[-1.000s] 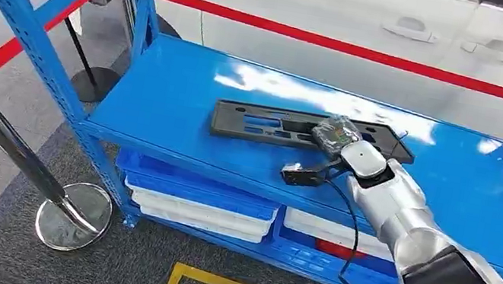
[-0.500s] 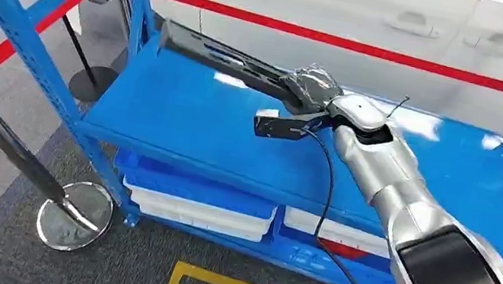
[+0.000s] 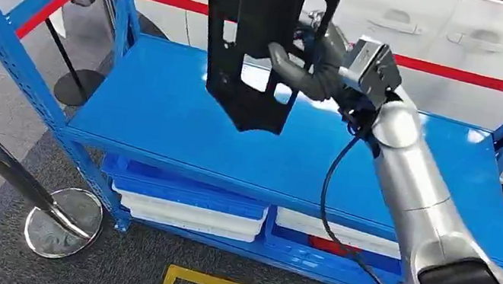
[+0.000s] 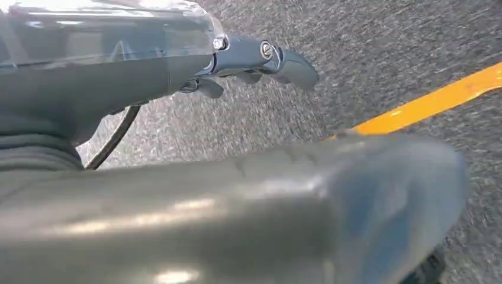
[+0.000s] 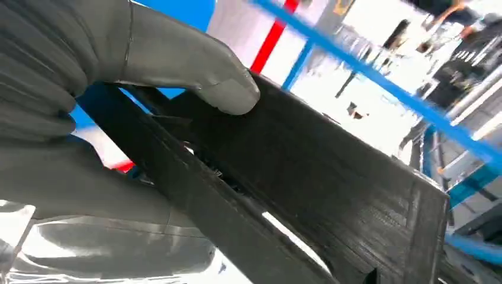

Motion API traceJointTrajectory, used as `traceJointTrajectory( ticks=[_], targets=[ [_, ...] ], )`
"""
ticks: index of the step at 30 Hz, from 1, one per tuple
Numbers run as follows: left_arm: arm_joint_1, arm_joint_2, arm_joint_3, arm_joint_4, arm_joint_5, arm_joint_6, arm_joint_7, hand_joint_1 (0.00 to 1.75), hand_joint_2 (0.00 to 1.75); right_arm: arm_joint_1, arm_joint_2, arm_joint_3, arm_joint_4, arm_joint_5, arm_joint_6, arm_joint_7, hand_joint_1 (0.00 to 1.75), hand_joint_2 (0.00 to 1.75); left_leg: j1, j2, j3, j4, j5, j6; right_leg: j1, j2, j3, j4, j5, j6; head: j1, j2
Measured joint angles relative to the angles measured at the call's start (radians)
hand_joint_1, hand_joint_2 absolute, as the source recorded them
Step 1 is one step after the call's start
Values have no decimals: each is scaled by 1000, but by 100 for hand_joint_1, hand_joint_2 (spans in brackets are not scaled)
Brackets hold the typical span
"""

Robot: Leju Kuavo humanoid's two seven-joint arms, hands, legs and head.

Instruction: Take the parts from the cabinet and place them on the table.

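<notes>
So the big change: a second ago the black plastic panel (image 3: 262, 36) was lying flat on the blue shelf (image 3: 161, 111), half a second ago one end was tipping up, and now it's fully off the shelf and hanging nearly upright in the air, its long side running up and down just in front of the right hand (image 3: 315, 64). That hand has its fingers wrapped around the panel's edge, and in the right wrist view the thick grey thumb (image 5: 195, 71) is pressed against the panel's flat face, so it's a proper clamp rather than a fingertip pinch. The lower end of the panel dangles below the hand, well clear of the shelf surface. The left hand (image 4: 254, 59) is hanging down by the floor, with the grey carpet (image 4: 385, 47) and a yellow line (image 4: 426, 103) beyond it; its fingers look slightly apart with nothing in them, though the view is blurry so take that loosely. For the task, I'd say the pick-up part is basically done for this piece and what's left is carrying it over to the worktop, which I can't spot from here. My one worry is that a long panel held near one edge could swing or clip the blue shelf posts (image 3: 9, 47) on the way out.
</notes>
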Motion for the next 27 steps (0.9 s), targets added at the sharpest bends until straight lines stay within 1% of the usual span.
traceJointTrajectory(
  ticks=[1, 2, 3, 5, 6, 7, 8, 9, 10, 11, 12, 13, 15, 16, 17, 18, 19, 20, 21, 22, 23, 24, 25, 26, 27],
  targets=[
    [-1, 1, 1, 0, 4, 0, -4, 0, 0, 20, 0, 2, -23, -15, 1, 3, 175, 175, 7, 3, 4, -11, 6, 10, 4, 2, 1, 0, 0, 8, 0, 0],
    [-2, 2, 2, 0, 6, 0, -6, 0, 0, 37, 0, 3, -41, -30, 3, 6, 175, 175, 11, 7, 10, -20, 10, 16, -3, 0, -2, 10, -13, 10, 0, 0],
    [-2, 2, 5, 0, 9, 2, -9, 0, 0, 49, 0, 3, -54, -42, 5, 8, 175, 175, 10, 9, 12, -22, 12, 21, -3, -1, -20, 48, -41, 11, 0, 0],
    [-3, 3, 15, 0, 11, 2, -13, 0, 0, 71, 5, 5, -74, -56, 6, 9, 175, 175, 10, 14, 12, -22, 11, 24, -5, -1, -92, 201, -113, 15, 0, 0],
    [-3, 4, 17, 0, 13, 3, -14, 0, 0, 84, 6, 6, -80, -56, 6, 10, 175, 175, 10, 16, 12, -22, 11, 25, -5, -1, -128, 275, -137, 18, 0, 0],
    [-2, 6, 18, 0, 13, 3, -14, 0, 0, 96, 6, 8, -85, -57, 6, 11, 175, 175, 10, 16, 12, -20, 10, 25, -7, -2, -147, 310, -135, 20, 0, 0],
    [-2, 6, 19, 0, 13, 3, -14, 0, 0, 103, 6, 9, -88, -58, 8, 13, 175, 175, 10, 17, 12, -18, 9, 24, -10, -2, -139, 288, -109, 21, 0, 0],
    [-2, 6, 19, 0, 13, 3, -14, 0, 0, 105, 6, 10, -92, -63, 13, 14, 175, 175, 10, 17, 12, -16, 8, 22, -12, -3, -111, 230, -70, 21, 0, 0],
    [-2, 6, 19, 0, 13, 3, -14, 0, 0, 105, 6, 10, -97, -66, 15, 16, 175, 175, 10, 17, 13, -13, 5, 20, -14, -5, -71, 149, -28, 19, 0, 0],
    [-2, 6, 19, 0, 15, 3, -15, 0, 0, 105, 6, 9, -105, -73, 16, 18, 175, 175, 10, 17, 13, -8, 1, 15, -14, -14, -23, 53, 14, 16, 0, 0],
    [-1, 6, 21, 0, 18, 3, -15, 0, 0, 106, 6, 9, -108, -78, 18, 18, 175, 175, 4, 17, 10, -5, -2, 9, -7, -29, -6, 23, -2, 13, 0, 0],
    [-1, 6, 23, 0, 20, 4, -15, 0, 0, 112, 6, 11, -114, -85, 19, 20, 175, 175, 2, 19, 6, -2, -2, 4, -4, -22, -8, 13, -1, 7, 0, 0],
    [1, 8, 24, 0, 12, 14, -11, 0, 0, 138, 5, 14, -133, -91, 17, 27, 175, 175, 3, 23, 10, -7, 1, -6, -2, -18, -10, 14, -2, -1, 0, 0],
    [2, 8, 24, 0, 4, 21, -8, 0, 0, 151, 0, 14, -144, -92, 14, 31, 175, 175, 4, 24, 12, -9, 0, -13, -1, -17, -9, 11, 0, -8, 0, 0],
    [2, 10, 24, 0, -3, 28, -2, 0, 0, 165, -3, 14, -154, -93, 13, 32, 175, 175, 7, 24, 8, 0, -10, -20, -7, -19, -5, 3, 5, -17, 0, 0],
    [2, 11, 23, 0, -10, 34, 2, 0, 0, 175, -10, 14, -169, -96, 12, 32, 175, 175, 7, 24, -2, 27, -33, -25, -7, -19, -4, 3, 5, -22, 0, 0],
    [1, 11, 22, 0, -12, 37, 5, 0, 0, 184, -16, 14, -178, -100, 12, 32, 175, 175, 7, 24, -27, 86, -69, -28, -7, -19, -4, 3, 4, -28, 0, 0],
    [1, 13, 22, 0, -13, 38, 6, 0, 0, 192, -23, 15, -186, -103, 11, 32, 175, 175, 8, 24, -59, 158, -105, -31, -5, -19, -4, 3, 4, -30, 0, 0],
    [2, 14, 22, 0, -13, 38, 8, 0, 0, 203, -31, 15, -192, -103, 11, 32, 175, 175, 8, 24, -100, 246, -139, -34, -3, -19, -4, 3, 4, -31, 0, 0],
    [2, 14, 22, 0, -9, 38, 10, 0, 0, 214, -40, 16, -197, -105, 11, 32, 175, 175, 8, 24, -121, 289, -145, -35, -2, -18, -4, 3, 4, -31, 0, 0],
    [1, 15, 22, 0, 4, 39, 8, 0, 0, 226, -50, 17, -202, -110, 14, 31, 175, 175, 8, 24, -120, 285, -130, -34, -1, -18, -4, 3, 3, -32, 0, 0],
    [0, 16, 24, 0, 14, 39, 6, 0, 0, 236, -60, 17, -210, -115, 16, 31, 175, 175, 7, 24, -99, 238, -96, -31, 0, -18, -3, 4, 3, -31, 0, 0],
    [-1, 17, 27, 0, 14, 40, 5, 0, 0, 243, -69, 17, -216, -122, 17, 29, 175, 175, 7, 22, -59, 152, -49, -26, 1, -16, -2, 4, 3, -31, 0, 0],
    [-2, 18, 27, 0, 14, 41, 6, 0, 0, 248, -77, 17, -222, -128, 17, 27, 175, 175, 6, 20, -20, 69, -11, -18, 2, -15, -1, 4, 2, -30, 0, 0],
    [-3, 23, 27, 0, 12, 49, 11, 0, 0, 258, -87, 17, -230, -137, 16, 23, 175, 175, 4, 10, 9, 2, -5, -8, 1, -15, 0, 3, 2, -28, 0, 0]
  ],
)
